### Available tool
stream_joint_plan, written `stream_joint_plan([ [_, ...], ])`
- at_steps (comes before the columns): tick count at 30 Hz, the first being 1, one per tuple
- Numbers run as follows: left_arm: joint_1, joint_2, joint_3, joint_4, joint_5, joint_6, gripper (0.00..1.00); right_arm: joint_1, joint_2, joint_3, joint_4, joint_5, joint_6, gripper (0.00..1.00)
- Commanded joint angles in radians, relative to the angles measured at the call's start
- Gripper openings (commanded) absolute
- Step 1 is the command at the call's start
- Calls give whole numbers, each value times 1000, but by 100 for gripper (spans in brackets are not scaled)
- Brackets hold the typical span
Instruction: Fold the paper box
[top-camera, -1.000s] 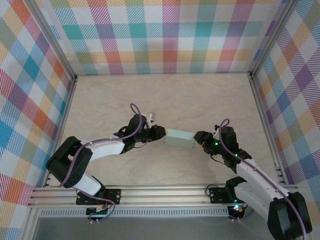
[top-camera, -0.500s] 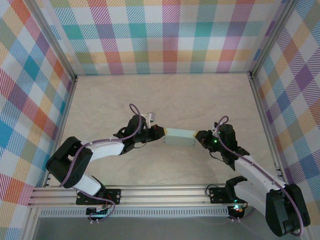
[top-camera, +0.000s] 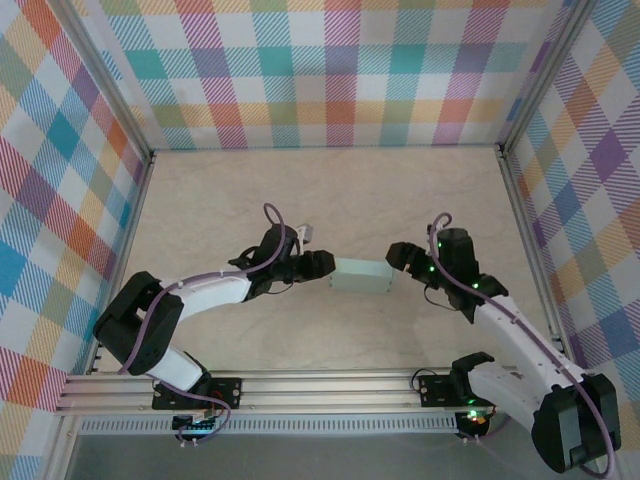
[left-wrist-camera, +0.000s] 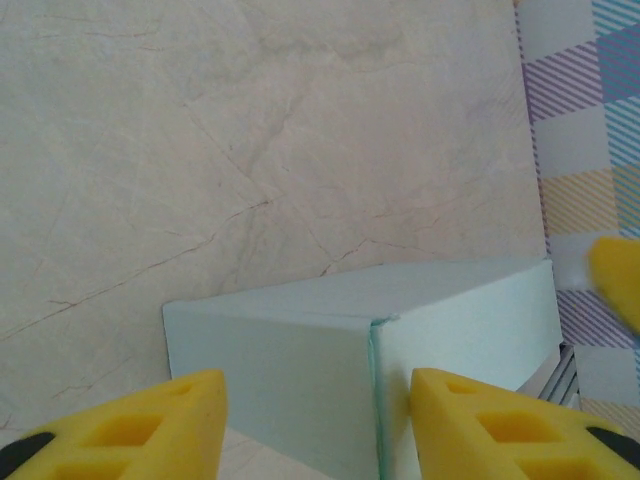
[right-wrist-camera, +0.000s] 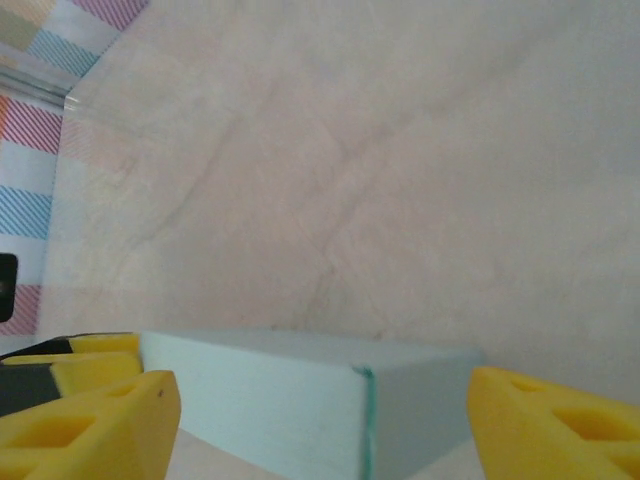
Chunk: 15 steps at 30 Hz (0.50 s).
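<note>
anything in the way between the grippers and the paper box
nothing visible: the paper box lies directly between the left gripper and the right gripper, one end facing each pair of open fingers

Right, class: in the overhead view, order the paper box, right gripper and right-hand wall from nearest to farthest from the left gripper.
1. paper box, just right of the left gripper
2. right gripper, at the box's far end
3. right-hand wall, farthest right
</note>
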Motion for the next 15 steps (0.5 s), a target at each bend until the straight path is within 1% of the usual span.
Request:
stream_joint_plan([
  [1,3,30,74,-142,17,21,54,4,51,119,-103,84,-335,80],
  [3,3,29,106,-145,25,21,57,4,105,187,-119,73,-463,83],
  [5,4,22,134,-165,19,29,61,4,162,250,-146,14,-613,86],
  [7,12,5,147,-178,14,41,66,5,218,305,-199,-93,-773,87],
  [10,44,-29,148,-205,2,59,74,7,302,402,-381,-272,-1030,93],
  [11,61,-45,138,-210,0,66,75,9,334,435,-454,-293,-1110,94],
  [12,79,-57,127,-212,3,69,75,11,362,464,-512,-288,-1171,94],
  [15,140,-96,87,-212,21,82,76,31,464,562,-665,-216,-1312,95],
])
